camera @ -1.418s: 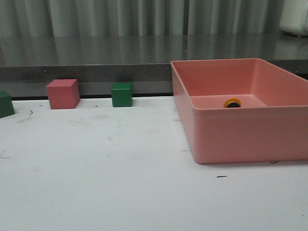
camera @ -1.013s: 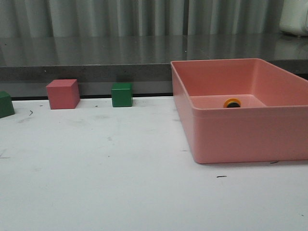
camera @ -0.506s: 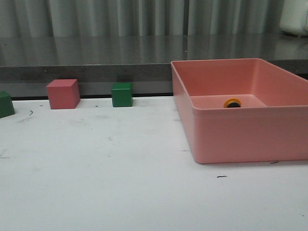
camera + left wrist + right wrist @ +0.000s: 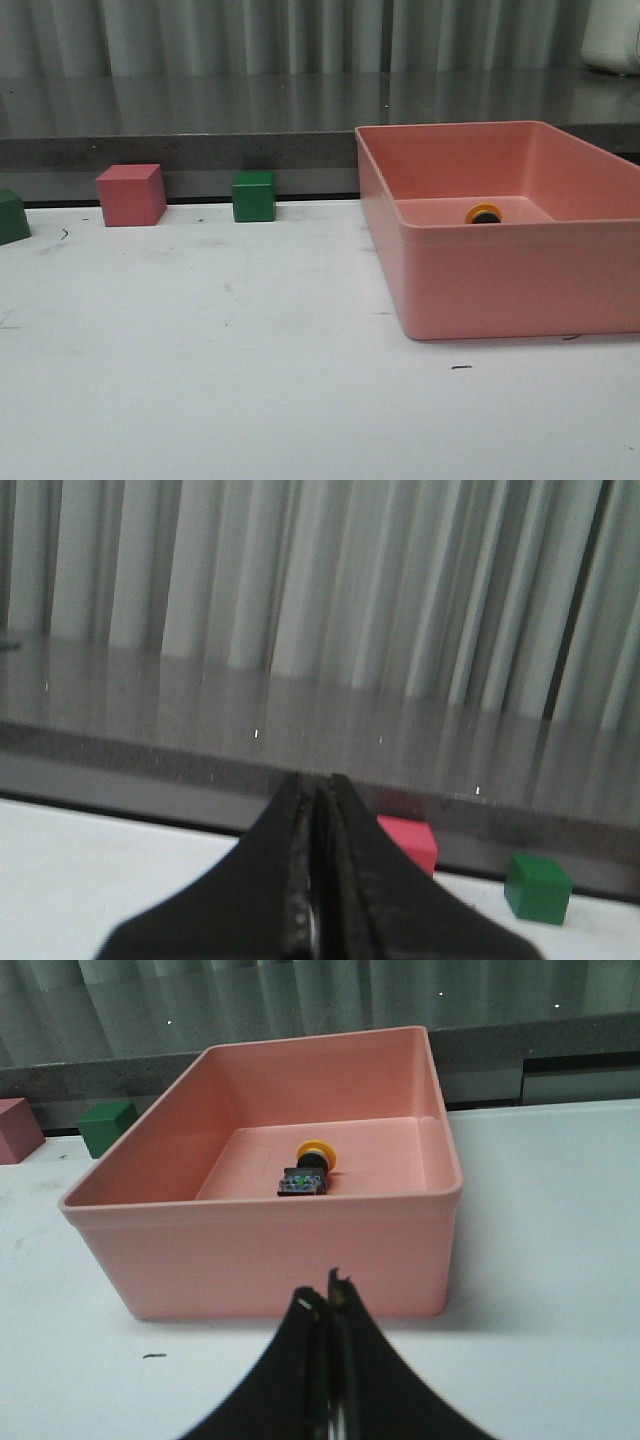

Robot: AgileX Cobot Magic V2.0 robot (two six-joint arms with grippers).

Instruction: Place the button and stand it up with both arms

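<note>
The button [image 4: 308, 1172] lies on its side on the floor of the pink bin [image 4: 250, 1260], its yellow cap toward the far wall and its black base toward me. In the front view only its yellow cap [image 4: 483, 213] and part of its black body show above the bin's near wall [image 4: 520, 285]. My right gripper [image 4: 325, 1293] is shut and empty, on the near side of the bin and outside it. My left gripper [image 4: 316, 782] is shut and empty, held above the white table and facing the back wall. Neither arm shows in the front view.
A pink cube [image 4: 131, 194] and a green cube [image 4: 253, 196] stand at the table's back edge, with another green cube [image 4: 12, 216] at the far left. The pink [image 4: 410, 842] and green [image 4: 537, 886] cubes also show in the left wrist view. A dark ledge runs behind.
</note>
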